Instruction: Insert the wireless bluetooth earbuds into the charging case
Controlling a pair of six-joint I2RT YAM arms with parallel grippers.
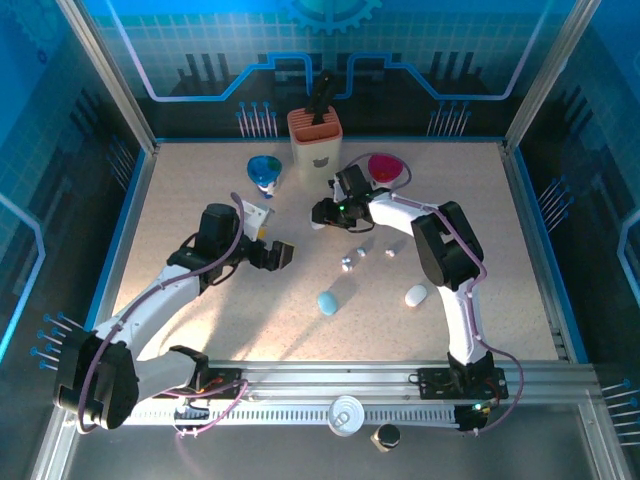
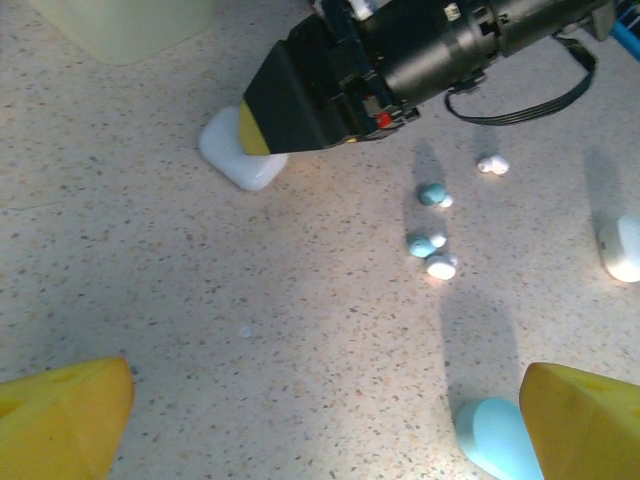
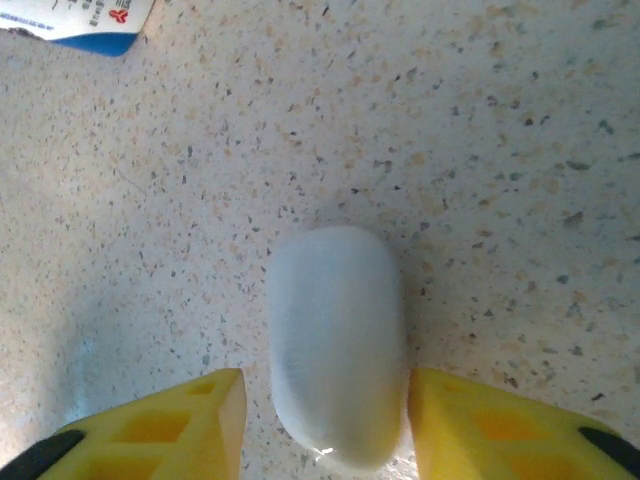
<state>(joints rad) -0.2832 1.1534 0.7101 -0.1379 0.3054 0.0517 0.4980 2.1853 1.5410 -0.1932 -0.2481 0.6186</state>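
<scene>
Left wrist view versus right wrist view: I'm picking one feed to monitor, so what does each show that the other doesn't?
Left wrist: loose earbuds, a blue case, the right gripper from outside. Right wrist: a blue-and-white cup's base. Both: the white case between that gripper's fingers, speckled table.

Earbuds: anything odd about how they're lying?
Yes. The earbuds lie loose and scattered on the table, blue and white ones mixed, none in a case. The right gripper straddles a white case that looks shut, so nothing could go in yet. Nothing looks damaged.
</scene>
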